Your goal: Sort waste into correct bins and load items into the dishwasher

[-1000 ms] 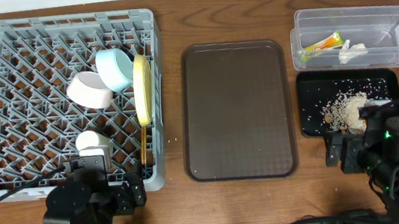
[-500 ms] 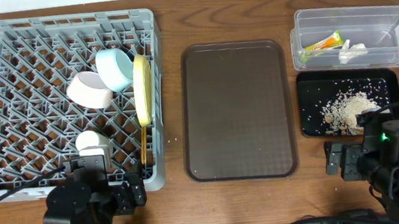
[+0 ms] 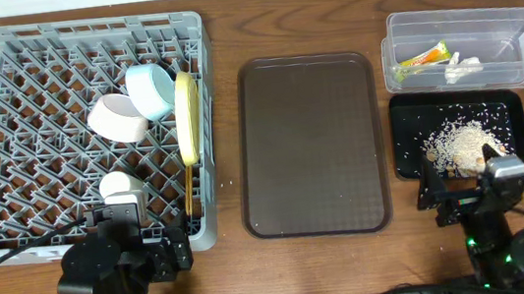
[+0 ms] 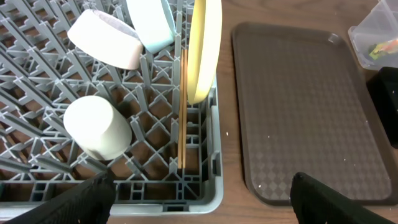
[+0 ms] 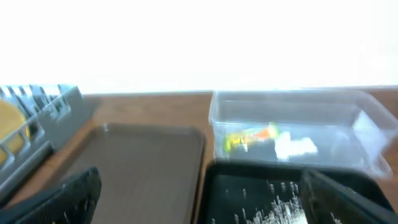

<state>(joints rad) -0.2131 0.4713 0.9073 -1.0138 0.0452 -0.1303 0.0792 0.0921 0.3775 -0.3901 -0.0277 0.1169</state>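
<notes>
The grey dish rack (image 3: 95,25) at left holds the blue bowl (image 3: 149,89), pink bowl (image 3: 116,117), yellow plate (image 3: 186,116) on edge, white cup (image 3: 120,190) and chopsticks (image 3: 189,190). The clear tub (image 3: 505,25) holds the green-and-orange wrapper (image 3: 420,58) and white paper (image 3: 463,67). Rice scraps (image 3: 453,143) lie in the black tray (image 3: 407,120). My left gripper (image 3: 149,241) is open and empty over the rack's near right corner (image 4: 155,196). My right gripper (image 3: 462,184) is open and empty at the black tray's near edge (image 5: 249,186).
A large dark brown serving tray (image 3: 311,141) lies between the rack and the bins. A heap of rice grains lies in the black tray. Both arm bases stand at the table's front edge. The right wrist view is blurred.
My right arm has risen slightly and its gripper now tilts up at the black tray's near edge. The left arm has not moved.
</notes>
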